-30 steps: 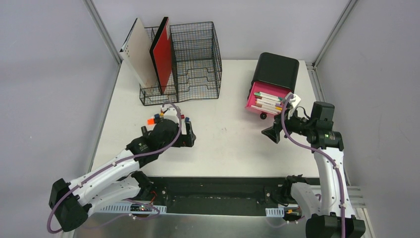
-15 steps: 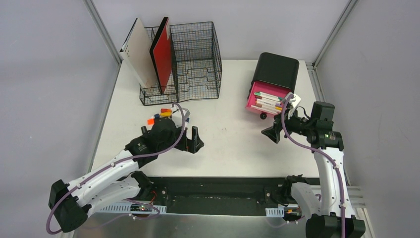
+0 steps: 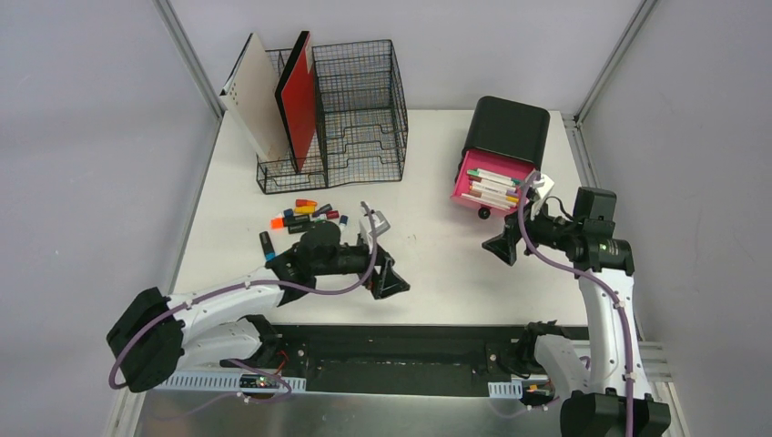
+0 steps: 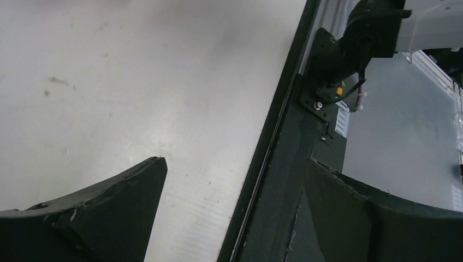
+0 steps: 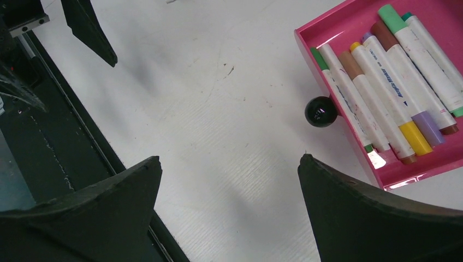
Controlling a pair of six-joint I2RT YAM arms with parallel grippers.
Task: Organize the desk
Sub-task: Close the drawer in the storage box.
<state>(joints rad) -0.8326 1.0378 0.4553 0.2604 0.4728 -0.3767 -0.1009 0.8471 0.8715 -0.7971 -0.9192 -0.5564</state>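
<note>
White desk (image 3: 437,273) spreads beneath my left claw (image 3: 390,278), jaws apart and empty; loose markers (image 3: 305,215) lie at its ten o'clock, long axes roughly nine-to-three, well apart from my right claw (image 3: 503,248), also agape near the pink drawer (image 5: 333,24).

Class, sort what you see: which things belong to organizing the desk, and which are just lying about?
Job: desk, loose markers, pink drawer, wire organizer, left pincer, right pincer, red folder, white board.
Lying about: nothing else.
</note>
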